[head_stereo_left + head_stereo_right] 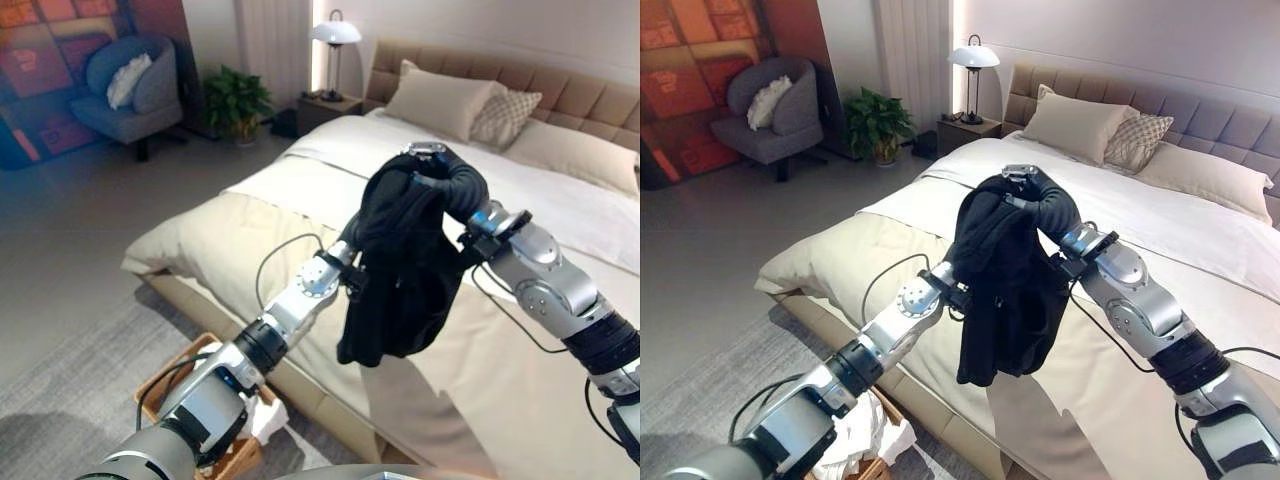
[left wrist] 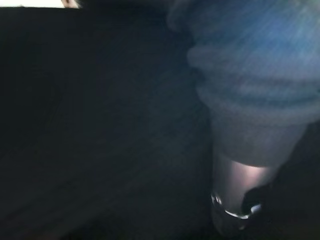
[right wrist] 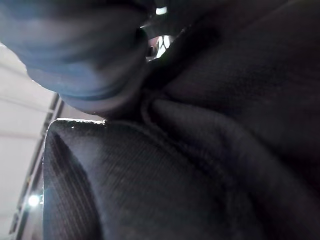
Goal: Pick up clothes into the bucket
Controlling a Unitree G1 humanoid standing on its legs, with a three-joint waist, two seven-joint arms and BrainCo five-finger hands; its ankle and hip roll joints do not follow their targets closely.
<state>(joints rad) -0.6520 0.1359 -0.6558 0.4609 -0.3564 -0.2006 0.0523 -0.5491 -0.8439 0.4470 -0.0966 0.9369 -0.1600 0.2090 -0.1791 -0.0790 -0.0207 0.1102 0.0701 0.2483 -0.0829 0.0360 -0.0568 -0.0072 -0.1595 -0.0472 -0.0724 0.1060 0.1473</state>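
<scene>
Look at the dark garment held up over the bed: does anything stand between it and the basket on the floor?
The left arm and the bed's edge do. The black garment hangs above the bed; the wicker basket sits on the floor beside it, partly behind the left arm.

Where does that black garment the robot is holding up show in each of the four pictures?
Left eye view: black fabric garment hangs at centre, above the beige bed.
Right eye view: it hangs at centre, slightly further left.
Left wrist view: dark cloth close up.
Right wrist view: dark folds close up.
Shared landmark: the white table lamp behind the bed, seen by both eyes.
</scene>
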